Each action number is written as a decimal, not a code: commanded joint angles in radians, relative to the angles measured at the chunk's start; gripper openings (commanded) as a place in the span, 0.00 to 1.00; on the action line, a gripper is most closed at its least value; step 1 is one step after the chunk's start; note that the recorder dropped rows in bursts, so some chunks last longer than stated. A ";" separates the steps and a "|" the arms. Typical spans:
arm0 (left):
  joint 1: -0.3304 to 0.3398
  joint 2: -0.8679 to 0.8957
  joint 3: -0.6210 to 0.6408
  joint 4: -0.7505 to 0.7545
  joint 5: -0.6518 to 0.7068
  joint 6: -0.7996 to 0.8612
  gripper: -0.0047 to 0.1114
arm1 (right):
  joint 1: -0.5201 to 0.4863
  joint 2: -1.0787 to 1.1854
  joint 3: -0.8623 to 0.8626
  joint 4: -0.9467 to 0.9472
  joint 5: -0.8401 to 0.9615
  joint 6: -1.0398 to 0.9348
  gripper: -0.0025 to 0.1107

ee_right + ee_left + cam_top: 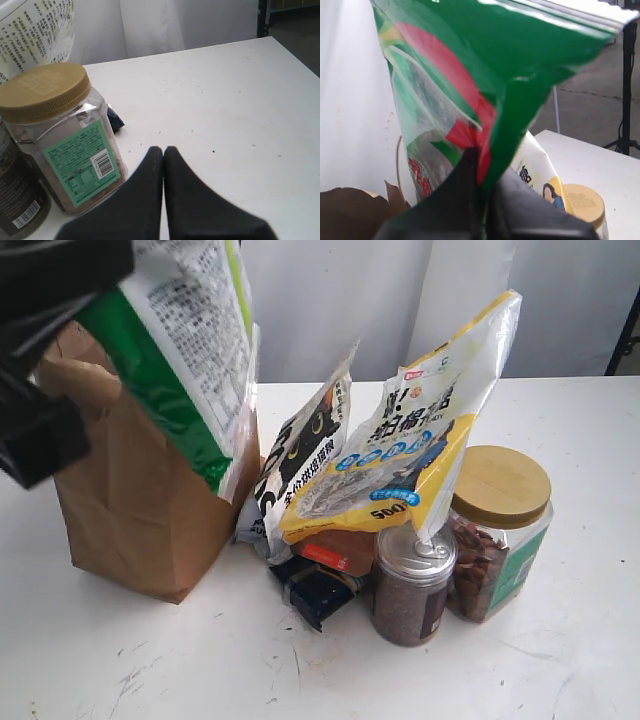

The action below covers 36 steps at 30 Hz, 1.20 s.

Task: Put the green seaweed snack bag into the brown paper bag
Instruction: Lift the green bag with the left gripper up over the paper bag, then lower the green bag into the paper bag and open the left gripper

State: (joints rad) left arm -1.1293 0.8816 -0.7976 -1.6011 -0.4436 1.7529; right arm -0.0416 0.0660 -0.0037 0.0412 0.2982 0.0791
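The green seaweed snack bag (190, 350) hangs tilted at the upper left of the exterior view, its white printed back showing. Its lower end overlaps the right side of the brown paper bag (130, 510); whether it is inside the opening I cannot tell. My left gripper (100, 285) is shut on the snack bag, with much of it above the fingers. The left wrist view shows the fingers (465, 185) pinching the green and red film (485, 60), with the paper bag's torn rim (345, 207) below. My right gripper (163, 150) is shut and empty above the white table, beside a jar.
Right of the paper bag stand a black-and-white pouch (305, 455) and a yellow-and-white pouch (410, 455). In front are a silver-lidded tin (412, 585), a gold-lidded plastic jar (500, 530) and a small dark packet (315, 590). The jar (55, 125) is close to my right gripper.
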 commanded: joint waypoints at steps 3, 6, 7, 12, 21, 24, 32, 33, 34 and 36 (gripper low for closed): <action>-0.004 -0.093 -0.028 0.044 0.003 0.008 0.04 | 0.001 -0.005 0.004 0.001 -0.005 0.002 0.02; -0.004 -0.113 -0.049 0.044 -0.005 0.035 0.04 | 0.001 -0.005 0.004 0.001 -0.005 0.002 0.02; -0.004 -0.116 -0.057 0.044 -0.008 0.046 0.04 | 0.001 -0.005 0.004 0.001 -0.005 0.002 0.02; -0.004 -0.122 -0.091 0.051 -0.058 0.109 0.04 | 0.001 -0.005 0.004 0.001 -0.005 0.002 0.02; 0.003 -0.103 -0.163 0.169 -0.118 0.109 0.04 | 0.001 -0.005 0.004 0.001 -0.005 0.002 0.02; 0.051 -0.062 -0.162 0.197 -0.139 0.109 0.04 | 0.001 -0.005 0.004 0.001 -0.005 0.002 0.02; 0.296 0.044 -0.162 0.320 0.060 -0.053 0.04 | 0.001 -0.005 0.004 0.001 -0.005 0.002 0.02; 0.327 0.052 -0.162 0.356 0.098 -0.091 0.04 | 0.001 -0.005 0.004 0.001 -0.005 0.002 0.02; 0.366 0.058 -0.162 0.413 0.141 -0.168 0.04 | 0.001 -0.005 0.004 0.001 -0.005 0.002 0.02; 0.424 0.069 -0.162 0.506 0.195 -0.283 0.04 | 0.001 -0.005 0.004 0.001 -0.005 0.002 0.02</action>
State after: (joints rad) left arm -0.7608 0.9399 -0.9556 -1.2040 -0.3233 1.6037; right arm -0.0416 0.0660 -0.0037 0.0412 0.2982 0.0791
